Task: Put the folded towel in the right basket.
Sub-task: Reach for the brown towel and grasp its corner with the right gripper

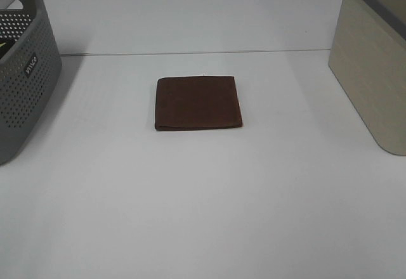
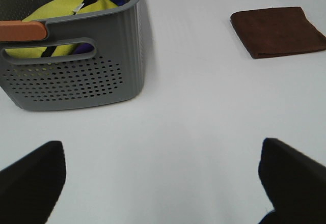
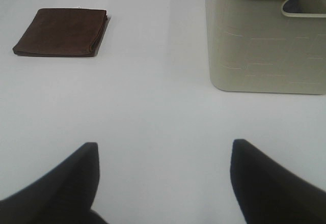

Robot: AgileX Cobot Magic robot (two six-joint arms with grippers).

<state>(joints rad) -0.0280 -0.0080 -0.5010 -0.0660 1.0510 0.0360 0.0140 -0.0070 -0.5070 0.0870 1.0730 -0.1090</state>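
Note:
A brown folded towel (image 1: 198, 103) lies flat in the middle of the white table. It also shows in the left wrist view (image 2: 278, 30) and in the right wrist view (image 3: 62, 32). The beige right basket (image 1: 374, 70) stands at the table's right edge, and it shows in the right wrist view (image 3: 265, 40). Neither arm shows in the exterior view. My left gripper (image 2: 163, 175) is open and empty, well short of the towel. My right gripper (image 3: 165, 175) is open and empty, facing the table between the towel and the beige basket.
A grey perforated basket (image 1: 25, 70) stands at the left edge. In the left wrist view it (image 2: 76, 76) holds yellow and blue cloth, with an orange handle piece (image 2: 23, 30). The table's back edge (image 1: 190, 52) runs behind the towel.

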